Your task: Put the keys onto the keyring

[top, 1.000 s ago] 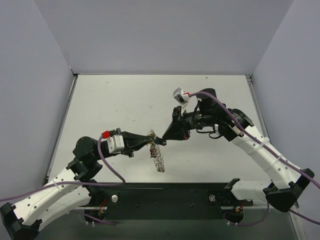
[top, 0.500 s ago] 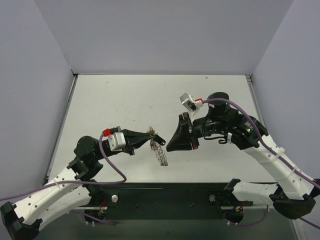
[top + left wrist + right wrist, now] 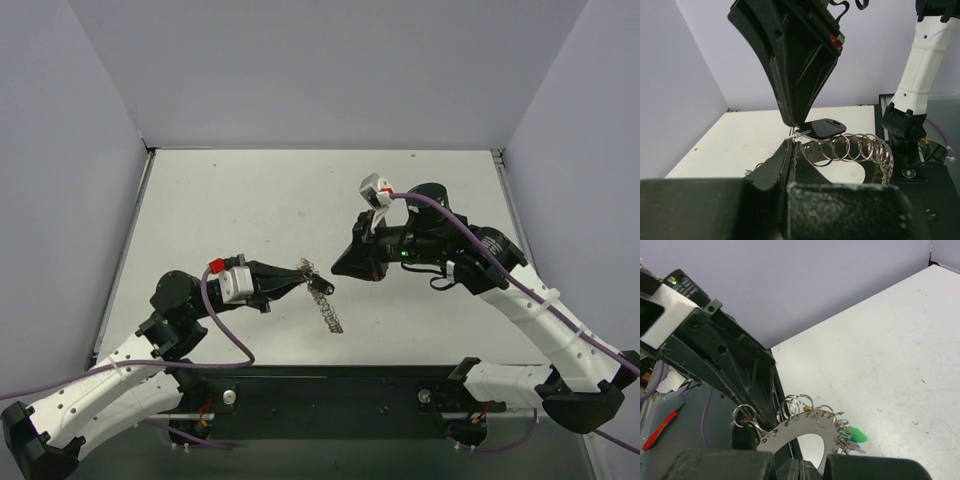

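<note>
**A:** Where is the keyring?

**B:** The keyring (image 3: 328,308) hangs in the air just below the centre of the overhead frame, above the bench (image 3: 230,200). It slants down toward the lower right. The left end effector (image 3: 300,271) is clenched on its upper end. In the left wrist view its fingers (image 3: 782,162) pinch the rim, and the coil loops trail off toward the right of that frame.

**A:** Any keys on it?

**B:** A black-headed key (image 3: 825,128) sits on a small ring (image 3: 799,131) right at the gripped end, lying over the rim. In the right wrist view a green key head (image 3: 856,434) shows at the ring's lower right.

**A:** And the other arm?

**B:** The right end effector (image 3: 338,269) points in from the right of the overhead frame, its tip just beside the gripped end and close to that small ring. Its fingers almost meet at the tip. I cannot tell whether they pinch the small ring.
</note>
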{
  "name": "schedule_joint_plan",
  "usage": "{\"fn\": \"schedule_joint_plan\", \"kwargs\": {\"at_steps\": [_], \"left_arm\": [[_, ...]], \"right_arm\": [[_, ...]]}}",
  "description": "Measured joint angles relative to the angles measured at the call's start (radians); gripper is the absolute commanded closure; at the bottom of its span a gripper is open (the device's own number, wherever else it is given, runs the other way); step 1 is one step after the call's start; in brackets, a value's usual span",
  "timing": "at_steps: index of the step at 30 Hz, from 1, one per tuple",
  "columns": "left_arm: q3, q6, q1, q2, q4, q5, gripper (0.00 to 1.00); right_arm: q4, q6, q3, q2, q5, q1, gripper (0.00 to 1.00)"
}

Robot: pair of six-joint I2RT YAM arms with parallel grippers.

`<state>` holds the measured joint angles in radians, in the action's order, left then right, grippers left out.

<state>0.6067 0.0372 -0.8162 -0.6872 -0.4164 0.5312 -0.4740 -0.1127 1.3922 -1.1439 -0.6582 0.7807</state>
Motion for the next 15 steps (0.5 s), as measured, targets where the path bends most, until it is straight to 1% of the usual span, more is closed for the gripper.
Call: {"fn": "schedule_joint_plan", "kwargs": {"at_steps": [4, 8, 11, 15], "left_arm": [[0.000, -0.001, 0.000, 0.001, 0.000, 0.005, 1.00], [0.000, -0.002, 0.000, 0.005, 0.000, 0.005, 1.00], [0.000, -0.002, 0.000, 0.010, 0.000, 0.003, 1.00], [0.000, -0.002, 0.000, 0.016, 0.000, -0.007, 1.00]], "right_arm": [[0.006, -0.018, -0.015, -0.021, 0.026, 0.000, 1.00], [0.007, -0.025, -0.027, -0.033, 0.005, 0.000, 1.00], [0.007, -0.026, -0.035, -0.039, -0.045, 0.005, 1.00], [0.007, -0.022, -0.037, -0.039, -0.156, 0.013, 1.00]]}}
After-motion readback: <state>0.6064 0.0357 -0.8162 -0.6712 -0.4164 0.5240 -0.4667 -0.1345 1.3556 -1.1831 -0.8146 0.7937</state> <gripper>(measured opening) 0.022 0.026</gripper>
